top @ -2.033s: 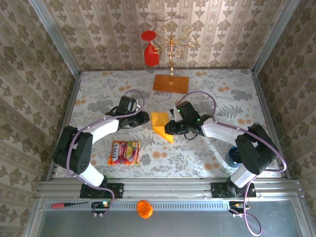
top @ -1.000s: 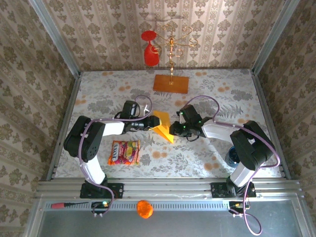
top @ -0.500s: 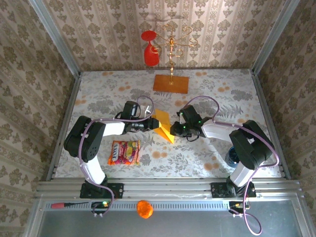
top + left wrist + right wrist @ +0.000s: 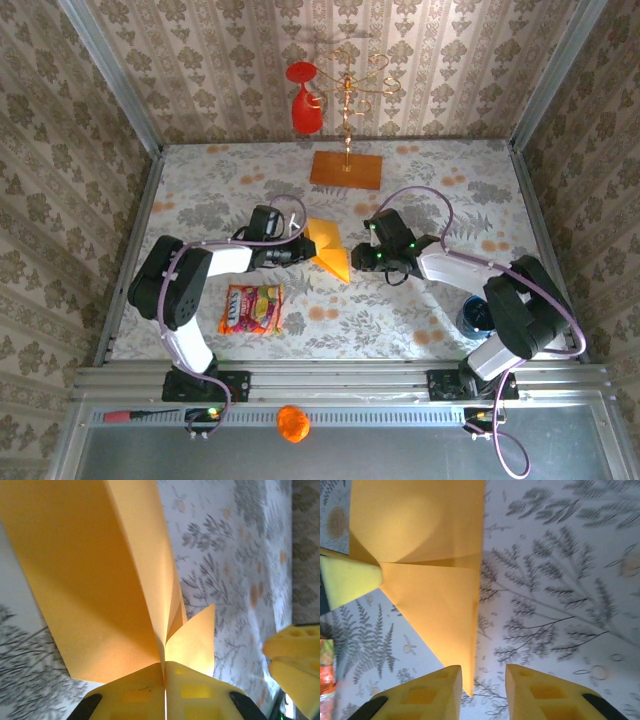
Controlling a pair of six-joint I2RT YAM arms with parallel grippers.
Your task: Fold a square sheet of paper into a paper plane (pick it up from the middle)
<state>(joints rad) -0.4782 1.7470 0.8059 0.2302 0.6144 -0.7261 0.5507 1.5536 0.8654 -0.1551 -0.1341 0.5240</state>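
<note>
Where left gripper (image 4: 165, 667) pinches, paper plane (image 4: 95, 580) folds converge.

- I see the paper plane (image 4: 328, 249) as a plain yellow-orange folded sheet near the middle of the table (image 4: 200, 190), its sharp point aimed toward the near right
- In the left wrist view its folded layers (image 4: 95, 575) run down to one crease, a small flap standing up beside it, and the left gripper (image 4: 165, 669) is pinched tight on that crease
- From the right wrist I see a wide panel (image 4: 427, 555) over a triangle that tapers to a tip; the tip lies in the gap of the parted right gripper (image 4: 482, 680), contact unclear
</note>
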